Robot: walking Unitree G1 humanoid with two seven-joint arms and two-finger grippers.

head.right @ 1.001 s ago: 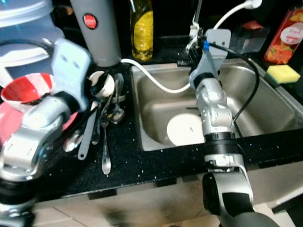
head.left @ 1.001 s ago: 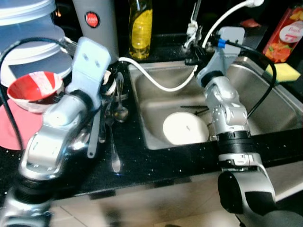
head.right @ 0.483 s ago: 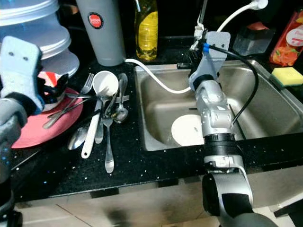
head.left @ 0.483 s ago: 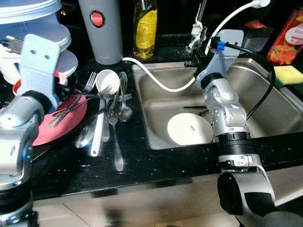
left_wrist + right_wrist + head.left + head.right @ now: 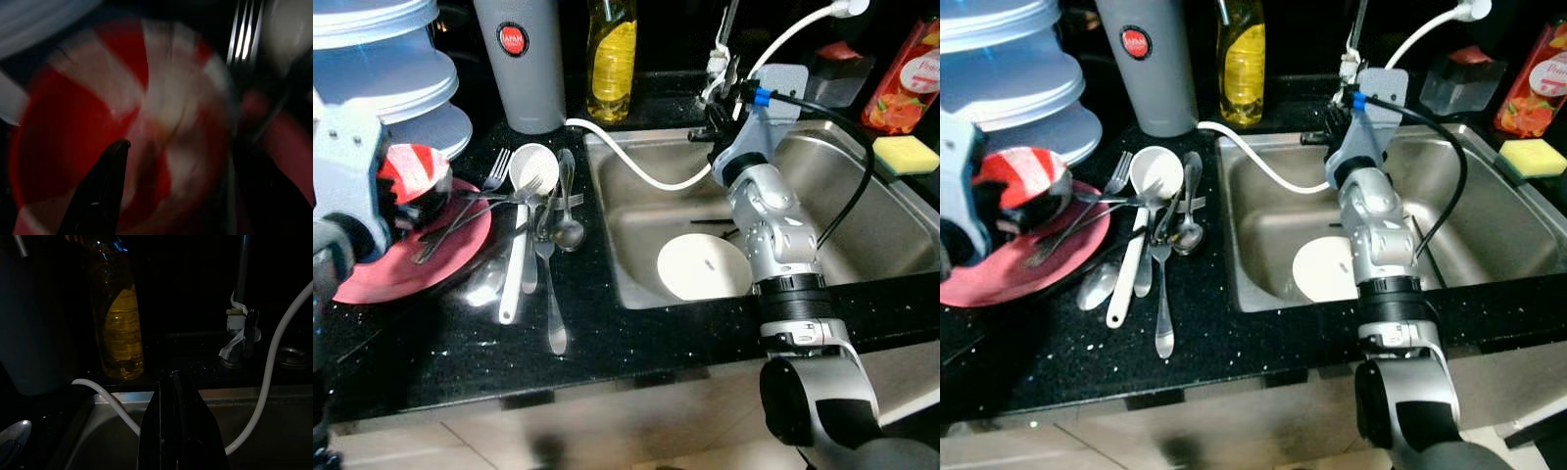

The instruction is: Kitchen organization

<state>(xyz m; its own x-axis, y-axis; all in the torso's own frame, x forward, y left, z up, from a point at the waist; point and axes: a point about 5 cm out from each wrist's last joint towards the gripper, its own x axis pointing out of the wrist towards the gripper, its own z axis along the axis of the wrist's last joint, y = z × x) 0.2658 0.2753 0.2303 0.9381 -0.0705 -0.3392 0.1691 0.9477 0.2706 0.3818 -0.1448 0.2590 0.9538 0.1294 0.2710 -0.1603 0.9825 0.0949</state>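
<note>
Red-and-white striped bowl (image 5: 1020, 186) on a pink-red plate (image 5: 1009, 269), all on a black countertop (image 5: 1234, 343) with tiny white specks. Grey canister (image 5: 1148, 64) has a round red logo, the dish soap bottle (image 5: 1243, 59) is yellow, and the stacked containers (image 5: 1009, 73) are pale blue-white. Steel sink (image 5: 1489, 215) has a white plate (image 5: 1324, 271) and white hose (image 5: 1263, 162), with a yellow sponge (image 5: 1528, 155) and red-orange carton (image 5: 1540, 73) off to the side.

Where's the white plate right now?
The white plate lies flat in the sink, on the basin's left half, just left of the right arm and below the white hose.
</note>
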